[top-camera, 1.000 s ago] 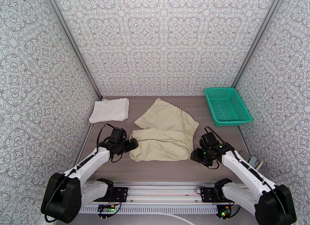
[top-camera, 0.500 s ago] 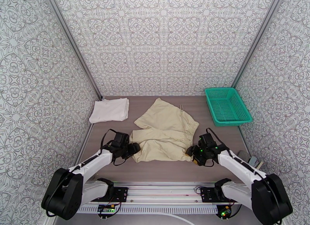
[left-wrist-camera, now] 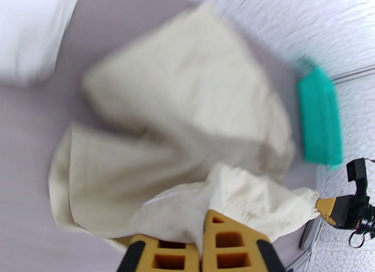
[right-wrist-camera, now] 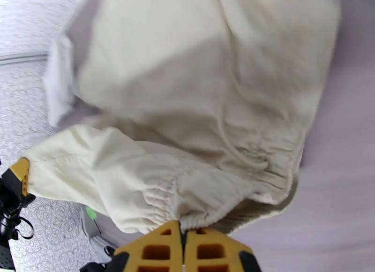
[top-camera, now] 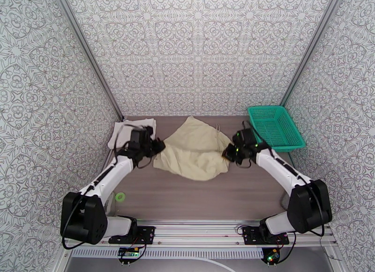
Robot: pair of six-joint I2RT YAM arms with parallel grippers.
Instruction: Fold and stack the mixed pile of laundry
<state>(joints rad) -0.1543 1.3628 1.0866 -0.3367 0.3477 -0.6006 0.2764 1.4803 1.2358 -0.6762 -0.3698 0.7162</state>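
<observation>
The khaki shorts sit mid-surface, far half flat, near edge raised between two pinches: the left claw is clamped on the left corner and the right claw on the gathered waistband at the right. Both bites look shallow, so the thick elastic could slip free and drop one side. The cloth sags between the claws, and uneven travel would likely lay the fold crooked. The left arm passes just beside the folded white T-shirt at far left and could drag it. The loose drawstring may bunch inside the fold.
</observation>
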